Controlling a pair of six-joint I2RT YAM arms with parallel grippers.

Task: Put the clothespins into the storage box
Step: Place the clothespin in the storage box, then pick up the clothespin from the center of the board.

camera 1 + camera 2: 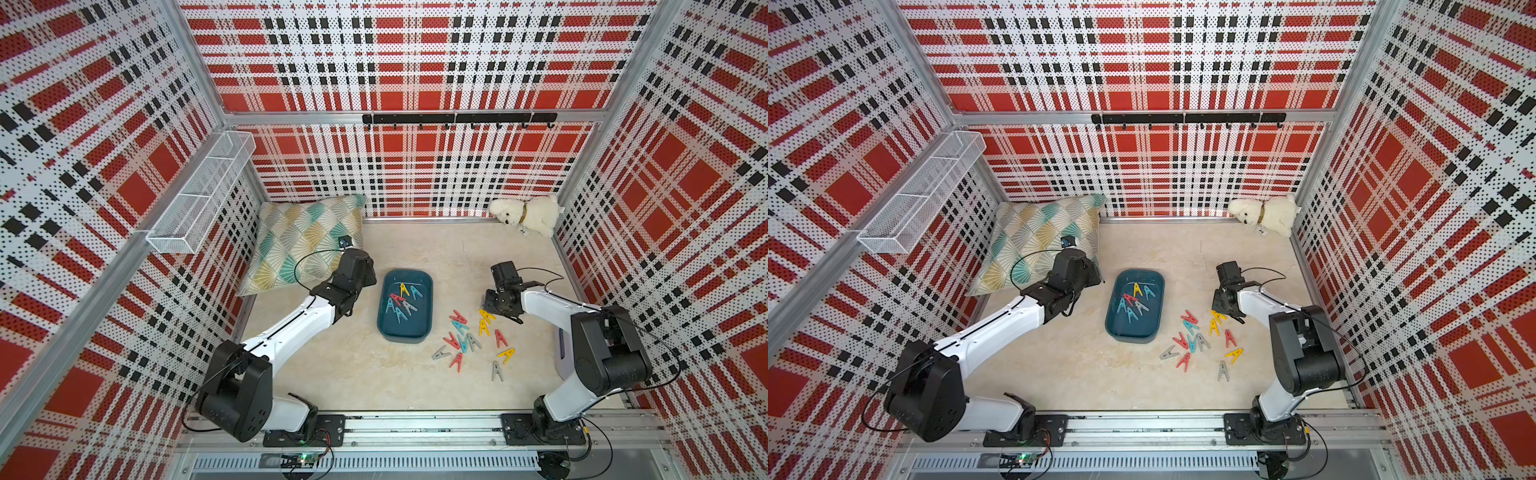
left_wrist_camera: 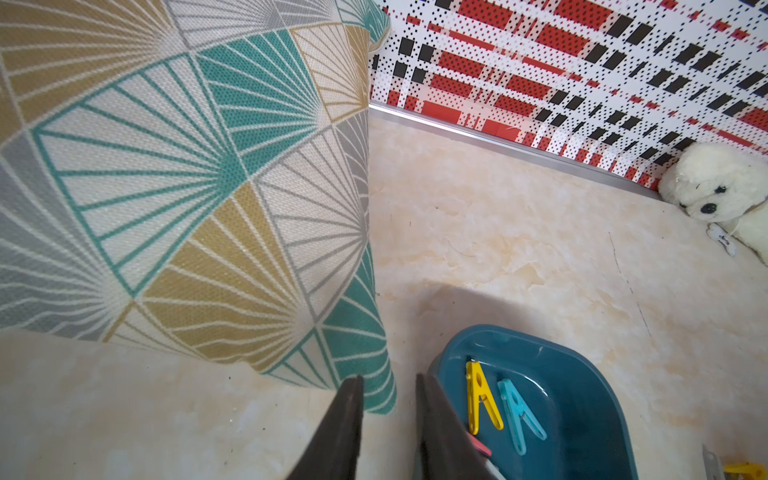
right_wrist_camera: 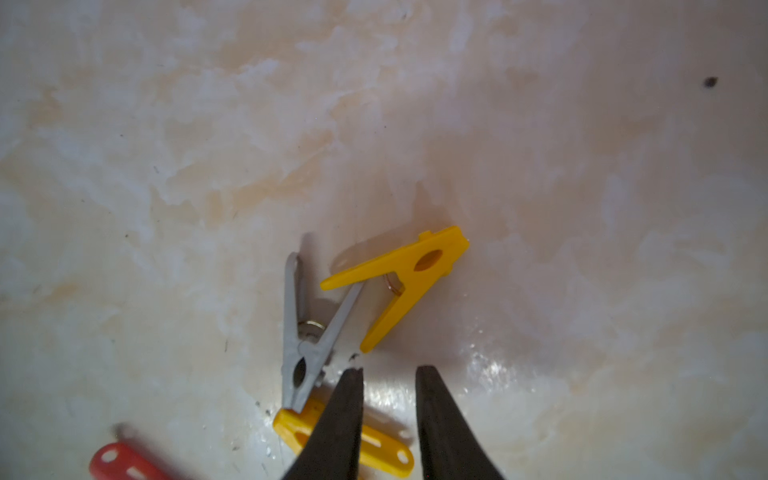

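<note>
Roughly a third done: six or seven clothespins lie inside the storage box. Approx a dozen loose pins sit scattered on the table off the box's right-arm side, none touching its wall.

Step in hand, as I read it, is the next pick by the right gripper. It hangs low over the loose pins at the cluster's far edge, jaws at a narrow gap, nothing clamped. In the wrist view a yellow pin lies flat under the fingertips, a grey pin touches it w/ its nose, and a second yellow pin lies just beyond.

Next move prob. calls for centring on the near yellow, dropping, and pinching its body w/o dragging the grey one. Then lift & carry over the low box wall.

Left gripper hovers beside the box's opposite long wall, jaws narrow & empty, pillow close behind.

Room: table betw. pins & box is bare, so a short path. Plush dog is well beyond the box, no factor.
</note>
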